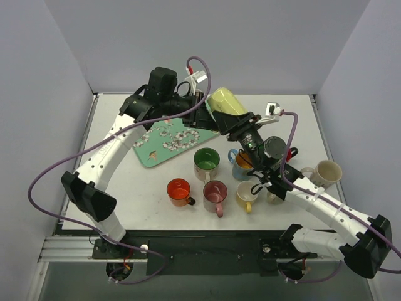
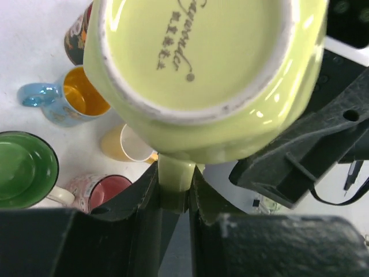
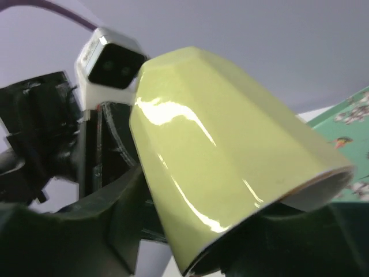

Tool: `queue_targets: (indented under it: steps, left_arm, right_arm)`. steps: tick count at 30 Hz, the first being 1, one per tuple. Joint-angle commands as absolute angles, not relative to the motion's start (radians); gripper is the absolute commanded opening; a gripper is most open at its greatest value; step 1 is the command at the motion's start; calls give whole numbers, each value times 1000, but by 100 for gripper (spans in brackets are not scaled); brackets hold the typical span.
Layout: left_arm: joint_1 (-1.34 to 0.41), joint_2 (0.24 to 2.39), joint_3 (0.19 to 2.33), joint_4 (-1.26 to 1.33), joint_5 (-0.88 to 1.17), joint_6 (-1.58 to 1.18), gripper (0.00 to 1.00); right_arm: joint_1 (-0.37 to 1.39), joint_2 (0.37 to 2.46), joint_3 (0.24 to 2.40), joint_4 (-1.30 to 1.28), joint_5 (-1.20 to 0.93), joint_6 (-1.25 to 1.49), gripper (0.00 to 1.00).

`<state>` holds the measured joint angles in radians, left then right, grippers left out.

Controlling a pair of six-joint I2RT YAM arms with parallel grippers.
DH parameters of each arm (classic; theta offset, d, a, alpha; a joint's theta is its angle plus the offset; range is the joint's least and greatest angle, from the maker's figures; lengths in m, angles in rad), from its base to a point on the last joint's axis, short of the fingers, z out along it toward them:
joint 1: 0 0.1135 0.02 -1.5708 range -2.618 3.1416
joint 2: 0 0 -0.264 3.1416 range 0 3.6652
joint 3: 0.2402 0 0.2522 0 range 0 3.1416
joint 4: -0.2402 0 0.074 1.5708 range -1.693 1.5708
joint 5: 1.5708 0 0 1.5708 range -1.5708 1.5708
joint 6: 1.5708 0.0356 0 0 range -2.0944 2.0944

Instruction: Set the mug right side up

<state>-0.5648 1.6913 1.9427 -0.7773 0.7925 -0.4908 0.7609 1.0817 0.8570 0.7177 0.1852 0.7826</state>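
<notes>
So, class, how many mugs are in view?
9: lime mug held aloft by left pincer and right pincer; green mug, red mug, pink mug, blue mug and yellow mug clustered centrally; cream mug at right; patterned mug and pale mug partly hidden under right arm. Others may be hidden.

Your overhead view is bright and even: the white table (image 1: 147, 188) is nearly washed out, and the cups (image 1: 207, 160) cast only short, soft shadows. In the right wrist view, long streaks of glare run down the mug (image 3: 230, 173), and the bottom of the frame is dark and blurred. In the left wrist view, small highlights sit at the mug's lower right, and the left gripper (image 2: 174, 193) is dim and out of focus.
</notes>
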Motion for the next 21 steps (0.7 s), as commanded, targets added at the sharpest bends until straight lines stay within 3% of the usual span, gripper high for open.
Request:
queue_targets:
  steps: [1, 2, 5, 6, 7, 8, 10, 11, 14, 18, 21]
  left_arm:
    - [-603, 1652, 1911, -730, 890, -471, 0]
    - [-603, 1657, 1907, -727, 897, -462, 0]
    - [-595, 1661, 1902, -738, 885, -427, 2]
    - [-589, 1658, 1901, -752, 847, -398, 23]
    - [-572, 1658, 1898, -758, 818, -384, 34]
    - [-559, 1652, 1891, -773, 766, -342, 53]
    - [-514, 1641, 1888, -810, 642, -264, 71]
    - [-477, 1638, 1888, -819, 597, -229, 76]
    - [-411, 1583, 1843, -813, 326, -85, 82]
    - [-324, 1490, 1694, -703, 51, 50, 85]
    - [-252, 1456, 1602, -661, -52, 83, 86]
  right_arm:
    - [759, 1043, 933, 940, 137, 681, 14]
    - [761, 1037, 940, 880, 156, 672, 2]
    - [759, 1008, 972, 685, 228, 614, 0]
    - [759, 1003, 977, 648, 247, 592, 0]
    - [761, 994, 997, 570, 252, 556, 0]
    - [761, 994, 1009, 508, 264, 533, 0]
    - [761, 1005, 1084, 324, 256, 450, 0]
    - [761, 1028, 1138, 192, 247, 428, 0]
    - [784, 1119, 1337, -117, 200, 321, 0]
    - [963, 1322, 1585, -473, 210, 159, 0]
    - [1075, 1493, 1715, -703, 157, 66, 0]
